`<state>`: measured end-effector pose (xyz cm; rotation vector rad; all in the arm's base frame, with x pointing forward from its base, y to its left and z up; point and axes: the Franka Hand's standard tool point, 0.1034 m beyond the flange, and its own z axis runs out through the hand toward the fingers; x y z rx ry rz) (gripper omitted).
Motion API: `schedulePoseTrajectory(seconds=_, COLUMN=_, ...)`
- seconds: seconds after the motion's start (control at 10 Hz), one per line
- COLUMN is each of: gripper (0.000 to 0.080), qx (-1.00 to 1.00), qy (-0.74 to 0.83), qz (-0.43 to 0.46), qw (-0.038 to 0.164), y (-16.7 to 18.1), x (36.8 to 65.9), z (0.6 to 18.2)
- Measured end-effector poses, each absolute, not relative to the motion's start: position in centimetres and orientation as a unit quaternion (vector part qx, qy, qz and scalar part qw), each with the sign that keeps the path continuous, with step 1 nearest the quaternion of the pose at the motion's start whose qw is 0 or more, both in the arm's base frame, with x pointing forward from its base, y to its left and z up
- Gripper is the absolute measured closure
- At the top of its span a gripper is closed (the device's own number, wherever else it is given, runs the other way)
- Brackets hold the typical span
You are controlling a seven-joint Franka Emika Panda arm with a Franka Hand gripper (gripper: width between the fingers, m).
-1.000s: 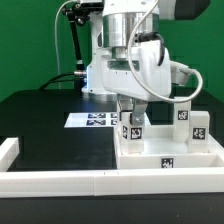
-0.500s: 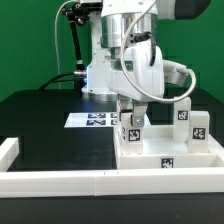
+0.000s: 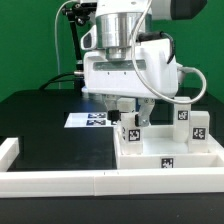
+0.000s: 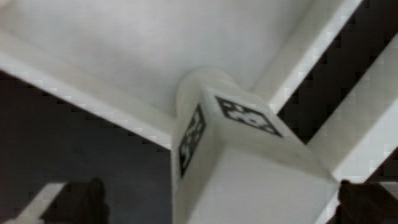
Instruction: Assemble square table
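From my remote console, the black table (image 3: 45, 130) carries the whole job: the square table's white tabletop (image 3: 170, 160) lies tray-like at the exterior view's right, just behind the long white border rail (image 3: 60, 181), with the marker board (image 3: 88, 119) flat behind it. Four tagged leg blocks show upright on the tabletop, one (image 3: 133, 128) at the near corner on the exterior view's left, one partly hidden behind it, and two more toward its right. The arm hangs directly over the first leg, and the wrist view looks straight down on that leg (image 4: 240, 130) and the tabletop's rim. I judge the step in hand to be seating this leg in its corner; doing it well means pulling straight up without brushing the leg, then checking that it stands square and fully home before going for another. The gripper (image 3: 130, 107) sits just above the leg's top, its jaws spread wide to either side, holding nothing; whether a fingertip grazes the leg I cannot tell.
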<state>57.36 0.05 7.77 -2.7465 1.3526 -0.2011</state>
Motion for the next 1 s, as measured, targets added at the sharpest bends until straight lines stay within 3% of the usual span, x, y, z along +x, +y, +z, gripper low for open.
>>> schedulePoseTrajectory(seconds=1.0, gripper=0.015, qx=-0.992, qy=0.099, qz=-0.076, qw=0.001, y=0.87, x=57.53, z=7.76)
